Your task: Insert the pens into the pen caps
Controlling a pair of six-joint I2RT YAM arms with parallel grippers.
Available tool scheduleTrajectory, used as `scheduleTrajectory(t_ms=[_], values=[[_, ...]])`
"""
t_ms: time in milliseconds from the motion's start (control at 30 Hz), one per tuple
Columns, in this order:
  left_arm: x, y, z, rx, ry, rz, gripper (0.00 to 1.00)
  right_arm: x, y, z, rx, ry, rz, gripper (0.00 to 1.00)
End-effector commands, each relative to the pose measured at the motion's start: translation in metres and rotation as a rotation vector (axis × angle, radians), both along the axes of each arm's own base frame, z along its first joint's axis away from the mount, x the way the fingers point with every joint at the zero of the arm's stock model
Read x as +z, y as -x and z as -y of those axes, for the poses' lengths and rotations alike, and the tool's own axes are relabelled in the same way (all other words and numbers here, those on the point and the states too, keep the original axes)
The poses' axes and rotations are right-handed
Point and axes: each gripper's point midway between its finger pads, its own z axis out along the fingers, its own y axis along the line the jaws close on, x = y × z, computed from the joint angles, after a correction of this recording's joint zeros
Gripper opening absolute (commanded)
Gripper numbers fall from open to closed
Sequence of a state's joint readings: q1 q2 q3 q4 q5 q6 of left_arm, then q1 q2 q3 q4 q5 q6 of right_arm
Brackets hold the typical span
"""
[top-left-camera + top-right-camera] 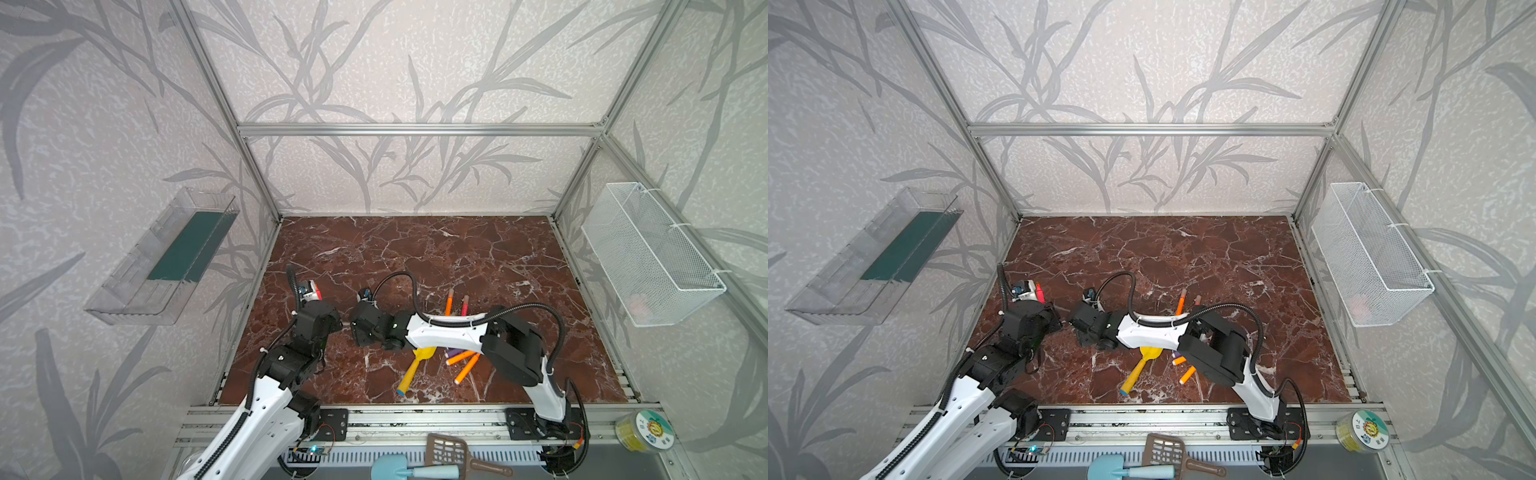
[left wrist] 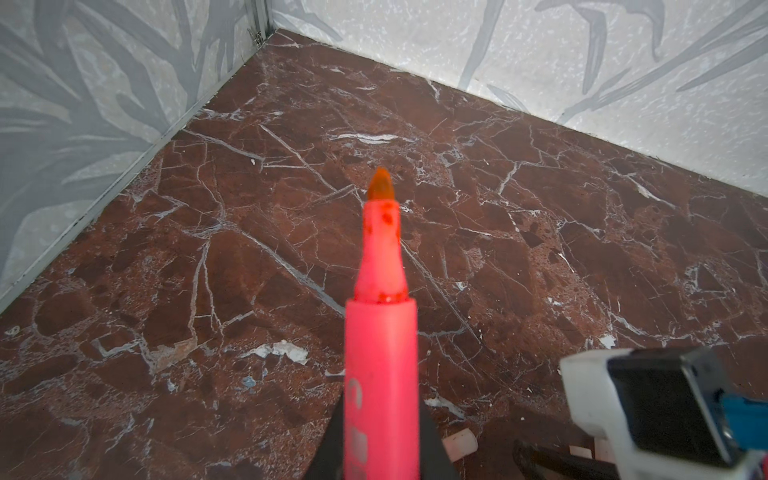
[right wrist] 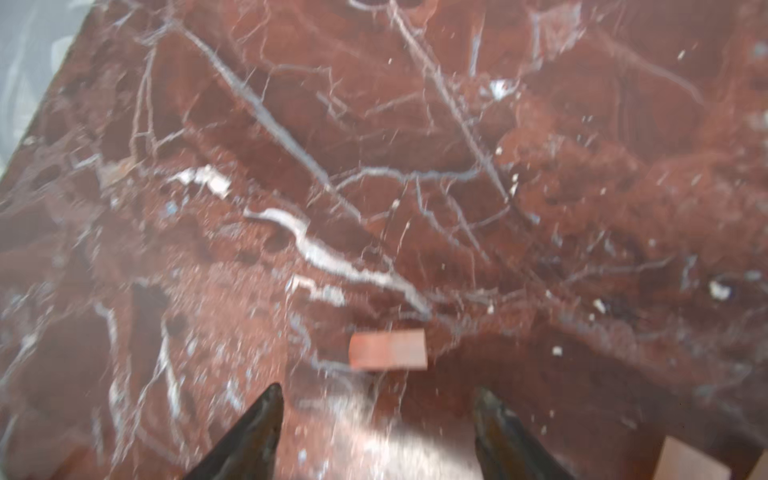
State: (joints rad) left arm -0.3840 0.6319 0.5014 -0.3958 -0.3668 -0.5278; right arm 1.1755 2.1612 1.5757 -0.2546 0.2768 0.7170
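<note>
My left gripper (image 2: pixel 381 407) is shut on a red-pink pen (image 2: pixel 380 332), whose orange tip points out over the marble table (image 2: pixel 540 208). A pen cap (image 2: pixel 459 442) lies on the table just beside its fingers. My right gripper (image 3: pixel 378 390) is open and empty, low over the table, with a pinkish pen cap (image 3: pixel 388 349) lying just ahead of its jaws and another (image 3: pixel 692 461) off to the side. In a top view both grippers are close together at centre left, left gripper (image 1: pixel 312 296) and right gripper (image 1: pixel 365 296). An orange pen (image 1: pixel 449 302) and a red-pink one (image 1: pixel 464 306) lie behind the right arm. A purple pen (image 1: pixel 454 354) and two orange ones (image 1: pixel 467 370) lie in front of it.
A yellow toy shovel (image 1: pixel 415 368) lies beside the front pens. A clear bin (image 1: pixel 166 257) hangs on the left wall and a white mesh basket (image 1: pixel 652 253) on the right wall. Scoops (image 1: pixel 457 453) and a tub (image 1: pixel 644 430) sit beyond the front rail.
</note>
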Motion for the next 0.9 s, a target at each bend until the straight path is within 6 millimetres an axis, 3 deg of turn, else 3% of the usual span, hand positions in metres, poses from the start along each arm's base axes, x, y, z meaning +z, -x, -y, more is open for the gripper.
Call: scheduleTrajectory(t_ms=[0, 200, 400, 867], values=[[-0.007, 0.004, -0.004, 0.021, 0.006, -0.019, 0.00, -0.022, -0.010, 0.018, -0.038, 0.164, 0.049, 0.71], [-0.008, 0.004, -0.003, 0.016, 0.012, -0.019, 0.00, -0.036, -0.021, 0.014, -0.052, 0.258, 0.052, 0.71], [-0.008, 0.004, -0.004, 0.017, 0.014, -0.018, 0.00, -0.030, -0.014, 0.027, -0.066, 0.254, 0.046, 0.69], [-0.007, 0.006, -0.004, 0.013, 0.022, -0.011, 0.00, -0.025, -0.007, 0.057, -0.117, 0.223, 0.060, 0.53]])
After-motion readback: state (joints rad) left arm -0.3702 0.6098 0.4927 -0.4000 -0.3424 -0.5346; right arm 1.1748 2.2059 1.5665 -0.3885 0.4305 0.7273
